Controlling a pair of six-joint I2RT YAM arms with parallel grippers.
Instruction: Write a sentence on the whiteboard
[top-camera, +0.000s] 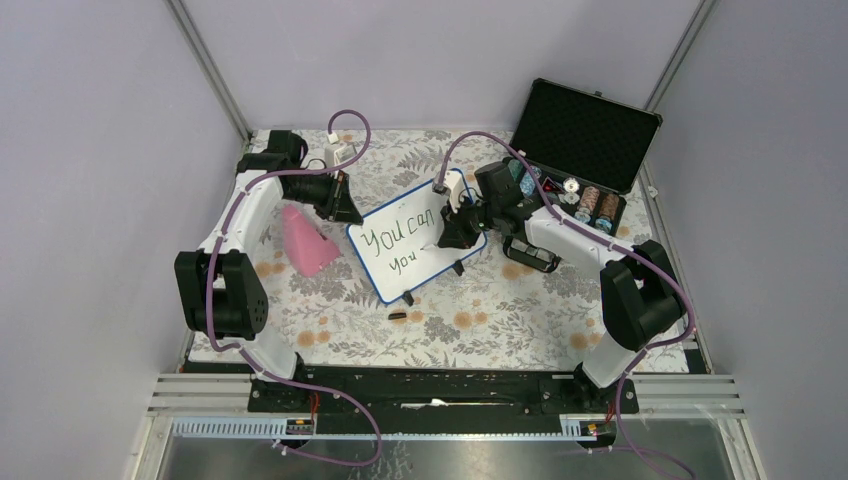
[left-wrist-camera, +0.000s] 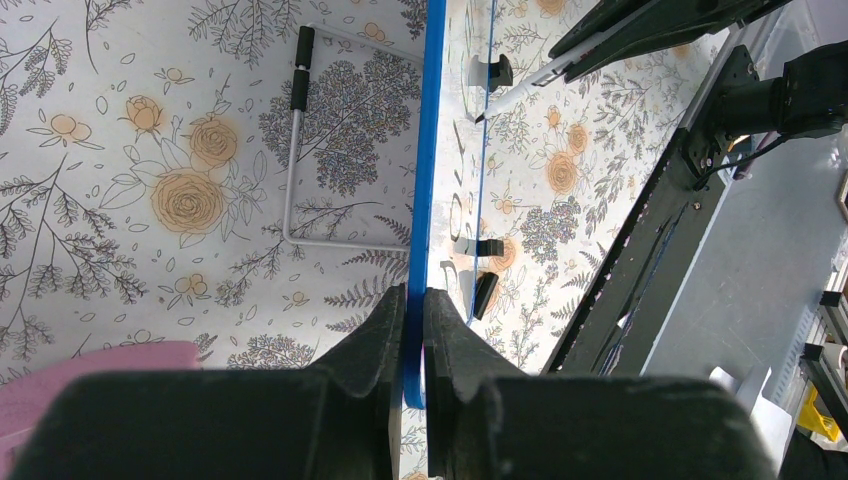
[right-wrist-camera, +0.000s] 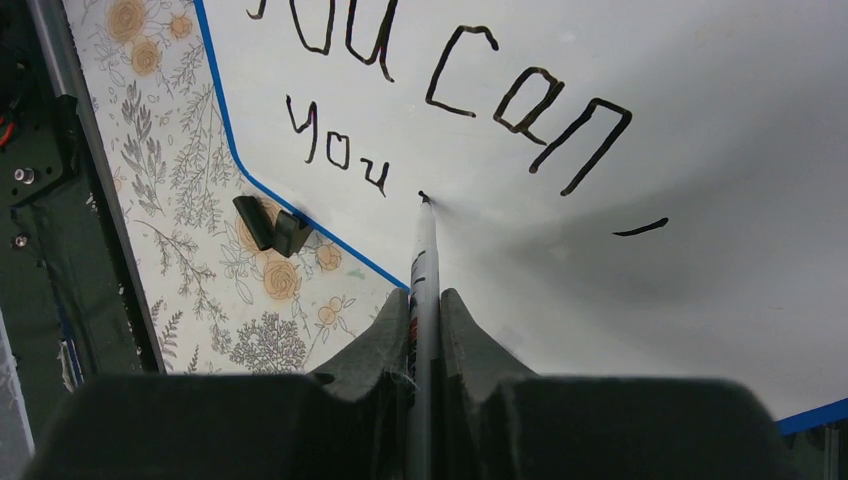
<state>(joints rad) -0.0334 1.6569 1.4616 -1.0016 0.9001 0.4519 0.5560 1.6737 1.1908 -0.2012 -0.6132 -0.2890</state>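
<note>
While my left claw (left-wrist-camera: 414, 300) pinched shut on the blue edge of the board (top-camera: 430, 262), my right claw (right-wrist-camera: 425, 300) gripped the marker (right-wrist-camera: 424, 260), its tip touching the board just past "you", the last word of the sentence (top-camera: 398, 236).

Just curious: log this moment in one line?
left end effector: grips whiteboard | right end effector: grips marker | sentence: You can, you

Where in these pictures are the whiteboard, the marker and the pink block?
whiteboard (right-wrist-camera: 700, 120): right wrist view, bare white surface.
marker (right-wrist-camera: 424, 265): right wrist view, barrel below the tip.
pink block (top-camera: 305, 242): top view, middle of its face.
</note>
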